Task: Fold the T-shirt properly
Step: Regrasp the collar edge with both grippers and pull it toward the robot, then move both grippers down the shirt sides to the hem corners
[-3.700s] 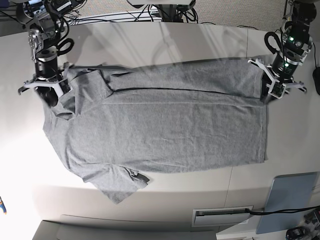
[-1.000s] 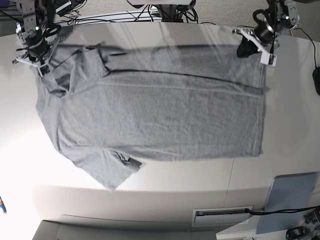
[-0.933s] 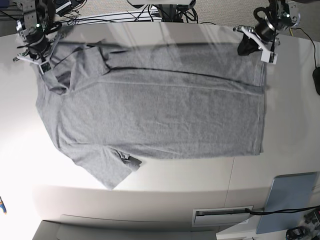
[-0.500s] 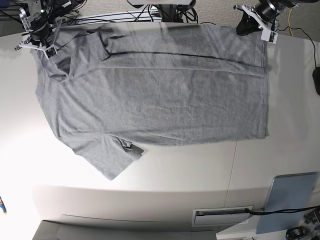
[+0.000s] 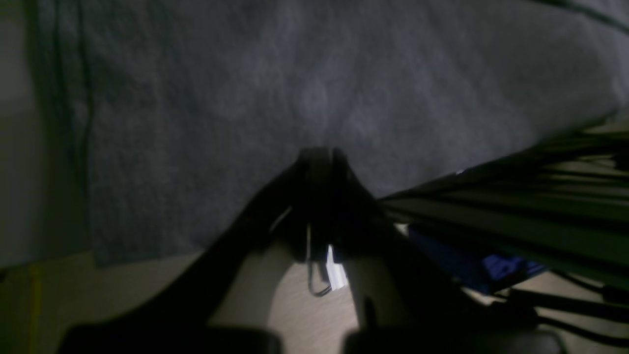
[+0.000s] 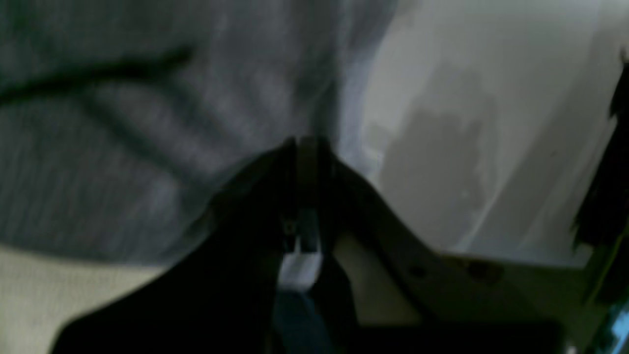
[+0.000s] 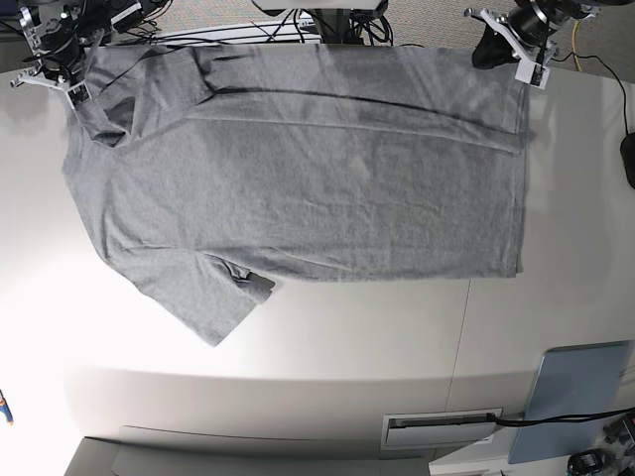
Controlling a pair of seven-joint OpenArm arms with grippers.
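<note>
The heather-grey T-shirt (image 7: pixel 298 169) lies spread on the white table (image 7: pixel 347 337), collar end to the left and hem to the right. No lettering shows. Its far edge is lifted and stretched between my two grippers at the table's back edge. My left gripper (image 7: pixel 518 52) is shut on the far hem corner, and the left wrist view shows its fingertips (image 5: pixel 319 157) pinching grey cloth (image 5: pixel 295 73). My right gripper (image 7: pixel 67 71) is shut on the far shoulder near the collar, with its fingertips (image 6: pixel 302 145) closed on the fabric (image 6: pixel 123 123). The near sleeve (image 7: pixel 213 302) lies flat.
A grey-blue flat panel (image 7: pixel 575 397) rests at the near right corner. Beside it is a white slotted fixture (image 7: pixel 442 428). Cables (image 7: pixel 248 30) run behind the table's back edge. A dark object (image 7: pixel 629 159) sits at the right edge.
Both grippers have moved toward the table's back edge, dragging the T-shirt with them. Its far edge now reaches the back edge and the near sleeve has slid back.
</note>
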